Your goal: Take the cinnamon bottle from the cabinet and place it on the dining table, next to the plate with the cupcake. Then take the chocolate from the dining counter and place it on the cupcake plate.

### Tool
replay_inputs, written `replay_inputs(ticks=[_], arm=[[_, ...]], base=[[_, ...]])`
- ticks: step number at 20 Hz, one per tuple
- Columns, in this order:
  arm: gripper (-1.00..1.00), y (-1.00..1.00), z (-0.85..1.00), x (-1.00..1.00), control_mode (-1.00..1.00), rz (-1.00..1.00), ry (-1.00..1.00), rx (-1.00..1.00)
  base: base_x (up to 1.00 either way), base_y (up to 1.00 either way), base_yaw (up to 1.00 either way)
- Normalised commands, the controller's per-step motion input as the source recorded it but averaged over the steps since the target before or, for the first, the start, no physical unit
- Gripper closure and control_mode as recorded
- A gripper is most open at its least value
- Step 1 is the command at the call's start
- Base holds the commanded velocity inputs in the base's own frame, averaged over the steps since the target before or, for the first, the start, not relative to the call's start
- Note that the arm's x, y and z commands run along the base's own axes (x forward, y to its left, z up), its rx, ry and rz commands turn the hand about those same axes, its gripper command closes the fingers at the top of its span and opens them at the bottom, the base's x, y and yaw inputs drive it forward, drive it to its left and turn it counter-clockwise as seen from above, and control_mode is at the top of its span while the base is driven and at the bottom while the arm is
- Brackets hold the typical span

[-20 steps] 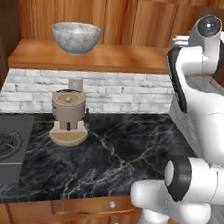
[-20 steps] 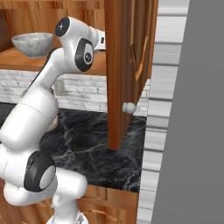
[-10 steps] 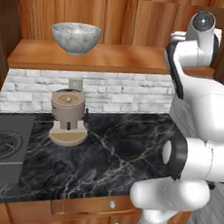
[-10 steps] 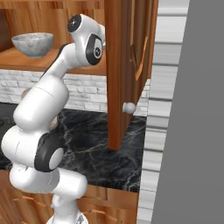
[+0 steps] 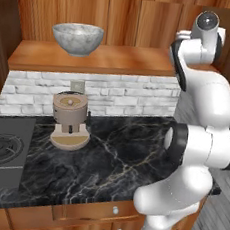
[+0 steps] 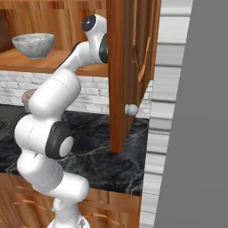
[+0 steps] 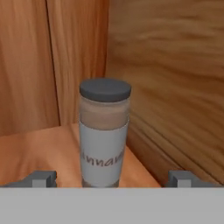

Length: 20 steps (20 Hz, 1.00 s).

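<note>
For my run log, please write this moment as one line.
phase: reaching | target: cinnamon bottle upright on cabinet shelf | jaws: open, either side of bottle, not touching

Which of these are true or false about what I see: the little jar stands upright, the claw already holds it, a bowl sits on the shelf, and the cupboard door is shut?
1. The cinnamon bottle stands upright on the cabinet shelf. True.
2. The gripper already clamps it. False: the fingertips stand wide open, one on each side of the bottle, apart from it.
3. A grey marbled bowl sits on the shelf. True.
4. The cabinet door is shut. False: it is swung open.
</note>
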Motion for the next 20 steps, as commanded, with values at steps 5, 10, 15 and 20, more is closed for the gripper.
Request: replay_inputs(ticks=[5, 10, 15, 20], arm=[[-1.00, -0.15, 0.00, 0.50, -1.00, 0.02, 0.00, 0.00], [-1.00, 0.00, 0.00, 0.51, -1.00, 0.00, 0.00, 0.00], [-1.00, -0.01, 0.00, 0.24, -1.00, 0.00, 0.00, 0.00], [1.00, -0.07, 0.00, -0.03, -1.00, 0.00, 0.00, 0.01]], base=[[0.00, 0.00, 0.00], [0.00, 0.00, 0.00], [0.00, 0.00, 0.00], [0.00, 0.00, 0.00]])
